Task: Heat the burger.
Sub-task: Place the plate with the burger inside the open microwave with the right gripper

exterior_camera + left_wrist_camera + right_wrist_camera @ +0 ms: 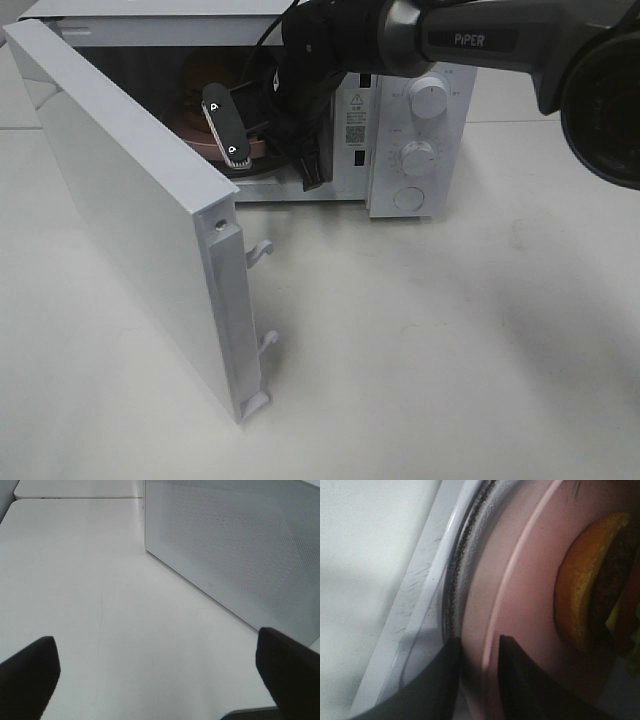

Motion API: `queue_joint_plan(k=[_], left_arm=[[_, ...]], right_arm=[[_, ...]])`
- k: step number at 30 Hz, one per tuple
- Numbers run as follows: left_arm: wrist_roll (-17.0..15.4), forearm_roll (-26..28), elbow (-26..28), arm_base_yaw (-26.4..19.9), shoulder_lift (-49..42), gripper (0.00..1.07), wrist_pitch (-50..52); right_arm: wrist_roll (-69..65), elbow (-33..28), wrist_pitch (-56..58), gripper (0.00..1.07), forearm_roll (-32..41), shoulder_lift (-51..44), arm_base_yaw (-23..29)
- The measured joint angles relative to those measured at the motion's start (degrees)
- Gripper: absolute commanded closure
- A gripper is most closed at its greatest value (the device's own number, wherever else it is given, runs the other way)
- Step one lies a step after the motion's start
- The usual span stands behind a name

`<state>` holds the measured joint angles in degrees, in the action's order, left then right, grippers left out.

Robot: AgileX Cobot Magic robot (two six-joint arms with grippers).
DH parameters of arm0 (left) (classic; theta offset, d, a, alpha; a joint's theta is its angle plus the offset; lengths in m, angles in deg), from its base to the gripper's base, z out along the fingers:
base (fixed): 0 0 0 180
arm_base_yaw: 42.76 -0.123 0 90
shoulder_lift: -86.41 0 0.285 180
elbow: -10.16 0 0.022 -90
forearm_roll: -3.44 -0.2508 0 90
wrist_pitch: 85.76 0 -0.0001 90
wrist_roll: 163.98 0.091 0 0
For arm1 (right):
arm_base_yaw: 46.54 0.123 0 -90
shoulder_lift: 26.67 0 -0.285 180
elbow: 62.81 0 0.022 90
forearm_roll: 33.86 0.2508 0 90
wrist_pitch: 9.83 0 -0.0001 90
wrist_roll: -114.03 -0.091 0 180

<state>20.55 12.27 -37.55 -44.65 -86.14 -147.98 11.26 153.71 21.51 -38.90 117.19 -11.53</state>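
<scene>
From where I stand, most of the action is hidden. The dark grey right arm reaches into the mouth of the boxy white microwave and blocks only the right part of the cavity; the pink plate's edge and the dim burger show past it in the shadow. The burger can be only partly made out from overhead.

The right wrist view shows it close up, blurred and cut off at the frame's edge. The round burger sits on the smooth, round pink plate inside the oven. A glossy golden-brown bun curves over a dark patty, with a slip of yellow and a green frill just showing. The plate rests on a clear glass turntable with a speckled dark rim.

The right gripper has its two matte black fingers on either side of the plate's thin rim. A narrow gap shows between them, and I cannot tell whether they pinch the rim or have let it go.

The flat white microwave door swings wide, with two small plastic hooks on its edge. Two round white knobs sit on the panel.

The left gripper hangs released and spread wide over the bare white table, beside a finely perforated grey-white panel.
</scene>
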Motion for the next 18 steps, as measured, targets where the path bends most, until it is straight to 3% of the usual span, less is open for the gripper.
queue_joint_plan(k=[8, 15, 18], left_arm=[[0.0, 0.0, 0.0, 0.0, 0.0, 0.07, 0.0], [0.0, 0.0, 0.0, 0.0, 0.0, 0.07, 0.0], [0.0, 0.0, 0.0, 0.0, 0.0, 0.07, 0.0]], right_arm=[[-3.1, -2.4, -0.5, 0.47, 0.1, 0.0, 0.0], [-4.4, -6.0, -2.2, 0.41, 0.2, -1.4, 0.0], [-4.5, -10.3, -6.0, 0.38, 0.2, -4.5, 0.0]])
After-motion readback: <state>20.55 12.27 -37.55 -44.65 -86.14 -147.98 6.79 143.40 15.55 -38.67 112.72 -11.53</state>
